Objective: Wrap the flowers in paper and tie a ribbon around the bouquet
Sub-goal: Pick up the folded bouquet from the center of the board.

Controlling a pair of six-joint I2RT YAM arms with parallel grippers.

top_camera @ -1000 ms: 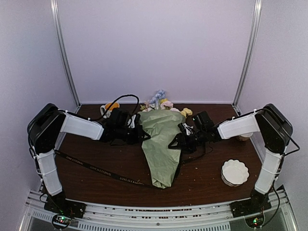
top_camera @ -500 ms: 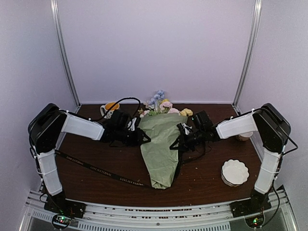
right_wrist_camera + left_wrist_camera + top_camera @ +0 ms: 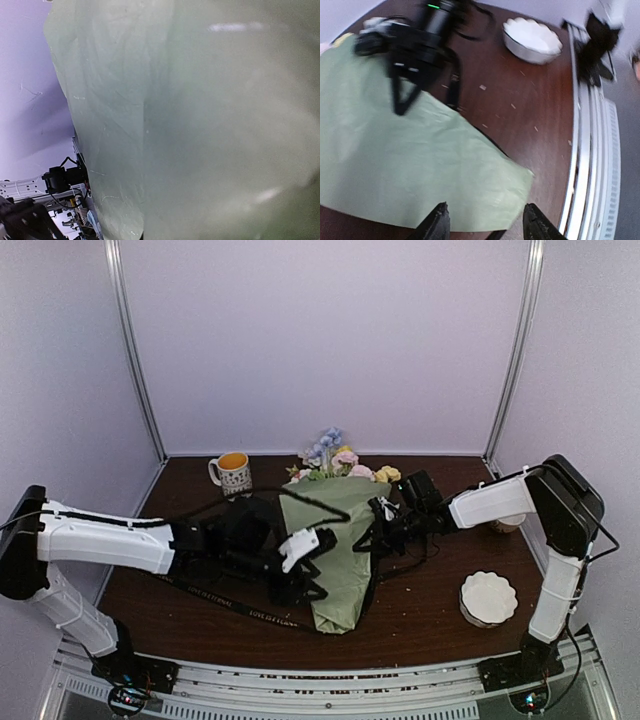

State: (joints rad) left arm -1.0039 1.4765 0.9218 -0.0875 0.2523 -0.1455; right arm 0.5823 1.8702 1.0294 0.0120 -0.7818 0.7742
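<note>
Brown wood surface (image 3: 430, 615) sits inside pale lilac walls (image 3: 330, 340) with metal corner posts (image 3: 135, 350). We see the bouquet (image 3: 335, 540) lying mid-surface, its green paper (image 3: 395, 155) cone narrowing toward the arms, the flowers (image 3: 335, 455) at the far end. The ribbon (image 3: 215, 595) lies flat to its left. The left gripper (image 3: 303, 588) stands jaws apart over the cone's near part. The right gripper (image 3: 372, 532) is closed at the paper's right edge. A mug (image 3: 232, 472) stands far left and a white bowl (image 3: 488, 597) near right.

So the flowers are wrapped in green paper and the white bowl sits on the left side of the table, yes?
Not quite: the flowers are wrapped in green paper, but the white bowl sits on the right side of the table. The top view shows it.
</note>
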